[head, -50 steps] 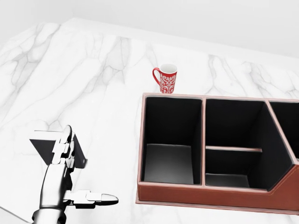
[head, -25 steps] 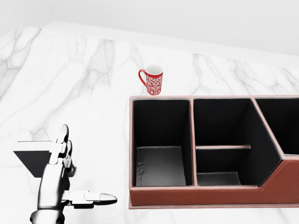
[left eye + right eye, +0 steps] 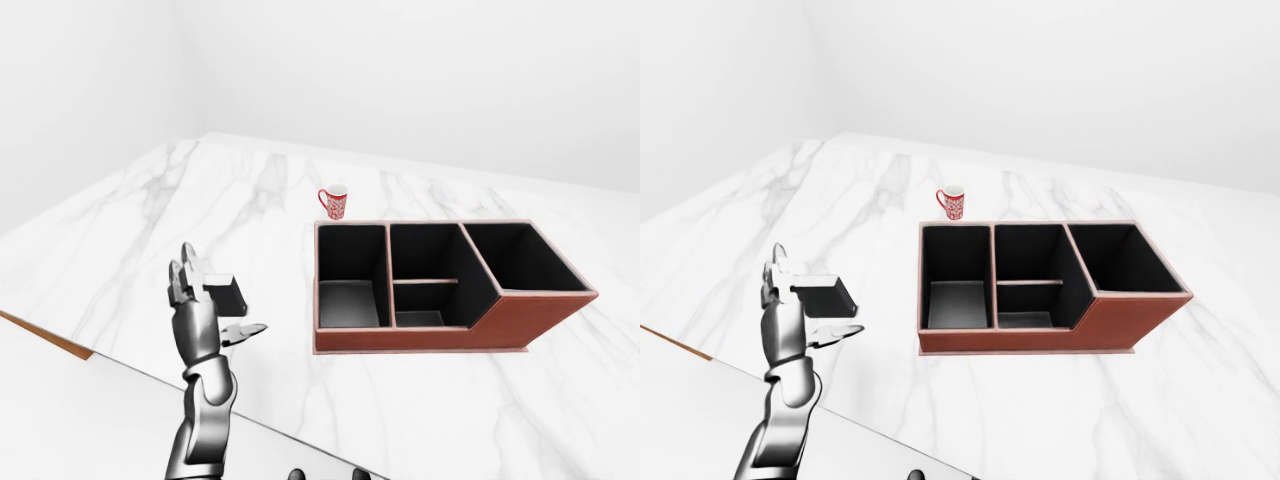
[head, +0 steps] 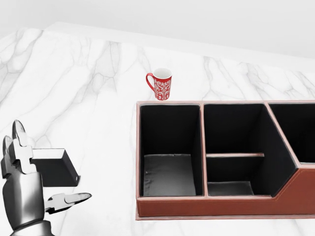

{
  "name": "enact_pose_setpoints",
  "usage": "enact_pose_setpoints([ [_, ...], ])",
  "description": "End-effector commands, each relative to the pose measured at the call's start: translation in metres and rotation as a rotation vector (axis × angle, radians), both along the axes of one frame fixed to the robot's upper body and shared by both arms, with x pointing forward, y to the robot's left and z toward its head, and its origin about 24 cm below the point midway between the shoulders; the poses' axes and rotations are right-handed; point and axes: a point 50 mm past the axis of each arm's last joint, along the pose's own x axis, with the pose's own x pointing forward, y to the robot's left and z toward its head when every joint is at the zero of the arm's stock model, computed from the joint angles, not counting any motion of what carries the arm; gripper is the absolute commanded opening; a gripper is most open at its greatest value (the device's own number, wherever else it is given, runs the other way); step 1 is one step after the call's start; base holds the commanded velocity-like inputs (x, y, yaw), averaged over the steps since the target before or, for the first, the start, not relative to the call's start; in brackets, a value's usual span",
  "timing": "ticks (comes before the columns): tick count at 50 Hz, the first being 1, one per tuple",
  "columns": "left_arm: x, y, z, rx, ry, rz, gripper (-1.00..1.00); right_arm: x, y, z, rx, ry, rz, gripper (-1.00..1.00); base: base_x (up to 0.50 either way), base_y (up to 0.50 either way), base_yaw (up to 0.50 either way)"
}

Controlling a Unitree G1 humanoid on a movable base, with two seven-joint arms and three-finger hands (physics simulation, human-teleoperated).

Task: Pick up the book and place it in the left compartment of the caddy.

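The book (image 4: 55, 167), dark with a light grey top face, shows at the lower left of the head view, just right of my left hand's upright fingers (image 4: 18, 152). My left hand (image 4: 47, 183) is open, its fingers straight and its thumb pointing right below the book. I cannot tell whether the fingers touch the book. The caddy (image 4: 216, 208) is a red-brown box with black compartments. Its left compartment (image 4: 169, 173) is right of the book and holds nothing. My right hand does not show.
A red and white patterned mug (image 4: 161, 84) stands just above the caddy's upper left corner. The white marble counter (image 3: 130, 220) ends in an edge (image 3: 60, 342) at the lower left of the left-eye view. A white wall rises behind the counter.
The view first shifted, sliding caddy and mug left. Since then my left hand has moved left in the head view, and the book now shows on its right at the same tilt.
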Motion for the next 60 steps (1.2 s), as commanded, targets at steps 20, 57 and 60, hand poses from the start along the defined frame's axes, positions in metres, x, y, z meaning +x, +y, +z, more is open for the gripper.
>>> enact_pose_setpoints([
  [20,-0.013,-0.037,0.032,0.72,-0.148,-0.024,1.0,0.0,0.0,-0.001,0.0,-0.002,0.002,1.0,0.0,0.0,0.0],
  [57,-0.012,-0.041,0.028,0.751,-0.122,-0.027,1.0,0.002,0.004,0.001,-0.023,0.013,0.01,1.0,0.0,0.0,0.0],
  [60,-0.012,-0.041,0.028,0.751,-0.122,-0.027,1.0,0.002,0.004,0.001,-0.023,0.013,0.01,1.0,0.0,0.0,0.0],
])
